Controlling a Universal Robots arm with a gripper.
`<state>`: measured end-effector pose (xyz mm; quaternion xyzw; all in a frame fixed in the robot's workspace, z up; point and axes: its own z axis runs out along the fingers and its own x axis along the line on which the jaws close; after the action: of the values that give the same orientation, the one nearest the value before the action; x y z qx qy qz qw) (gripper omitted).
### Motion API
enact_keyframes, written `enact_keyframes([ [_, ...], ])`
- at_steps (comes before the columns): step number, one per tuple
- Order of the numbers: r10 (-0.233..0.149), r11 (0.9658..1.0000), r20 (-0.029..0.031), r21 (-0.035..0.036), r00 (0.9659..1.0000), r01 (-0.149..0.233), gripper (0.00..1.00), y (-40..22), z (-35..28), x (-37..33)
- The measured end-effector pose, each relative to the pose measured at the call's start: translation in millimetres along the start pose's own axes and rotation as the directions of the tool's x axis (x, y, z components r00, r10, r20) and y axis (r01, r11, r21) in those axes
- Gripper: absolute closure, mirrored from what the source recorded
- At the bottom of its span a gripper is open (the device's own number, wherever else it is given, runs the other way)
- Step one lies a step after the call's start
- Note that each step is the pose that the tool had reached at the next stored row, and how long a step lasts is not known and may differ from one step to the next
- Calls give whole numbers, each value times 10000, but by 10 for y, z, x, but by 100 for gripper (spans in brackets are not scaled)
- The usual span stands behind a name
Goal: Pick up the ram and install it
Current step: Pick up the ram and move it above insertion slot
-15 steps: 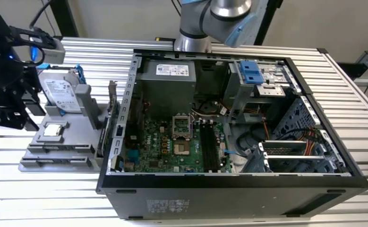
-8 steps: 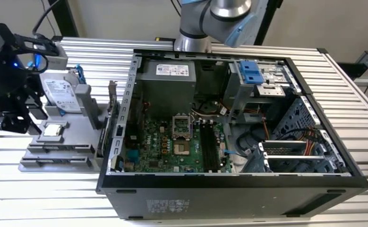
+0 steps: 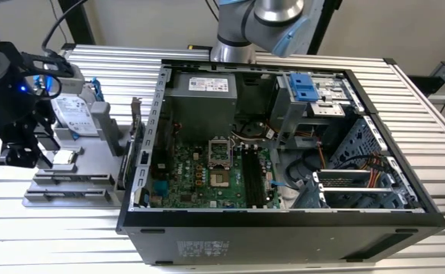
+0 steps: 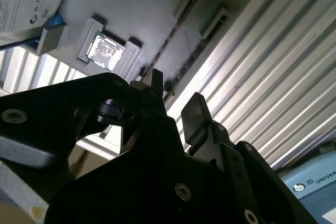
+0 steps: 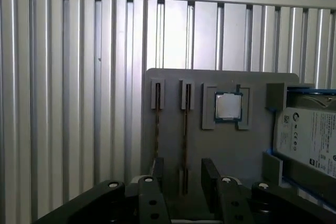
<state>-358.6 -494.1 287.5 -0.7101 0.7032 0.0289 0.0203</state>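
Note:
Two ram sticks stand on edge in slots of a grey fixture plate (image 5: 173,77). One ram (image 5: 185,129) (image 4: 202,45) lies nearer the square silver chip (image 5: 228,106); the other ram (image 5: 157,124) runs beside it. My gripper (image 5: 184,174) (image 4: 176,95) is open and hovers over the plate, its black fingers (image 5: 210,174) on either side of the stick nearer the chip, holding nothing. In the exterior view the gripper (image 3: 24,157) is at the left, over the fixture plate (image 3: 77,188). The black motherboard slots (image 3: 254,177) lie inside the open computer case (image 3: 283,220).
A silver labelled hard drive (image 3: 77,117) (image 5: 310,140) in a blue-tabbed bracket sits on the same fixture beside the chip. The case stands on a ribbed aluminium table (image 3: 47,240). Cables, a drive cage (image 3: 313,91) and a power supply (image 3: 203,103) crowd the case's interior.

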Motion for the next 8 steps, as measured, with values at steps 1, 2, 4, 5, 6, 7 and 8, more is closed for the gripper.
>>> enact_keyframes([
  [1, 0, 10000, 1, 1, 10000, 0, 0, 0, 15, 13],
  [2, 0, 10000, 2, 2, 10000, 0, 0, -1, 31, 26],
  [4, 1, 10000, 3, 3, 10000, -1, 0, -1, 63, 48],
  [5, 1, 10000, 3, 3, 10000, -1, 0, -1, 81, 56],
  [6, 1, 10000, 2, 2, 10000, -1, 0, -1, 98, 63],
  [7, 1, 10000, 1, 1, 10000, -1, 0, -1, 116, 70],
  [8, 2, 10000, 2, 2, 10000, -2, 0, -1, 134, 76],
])
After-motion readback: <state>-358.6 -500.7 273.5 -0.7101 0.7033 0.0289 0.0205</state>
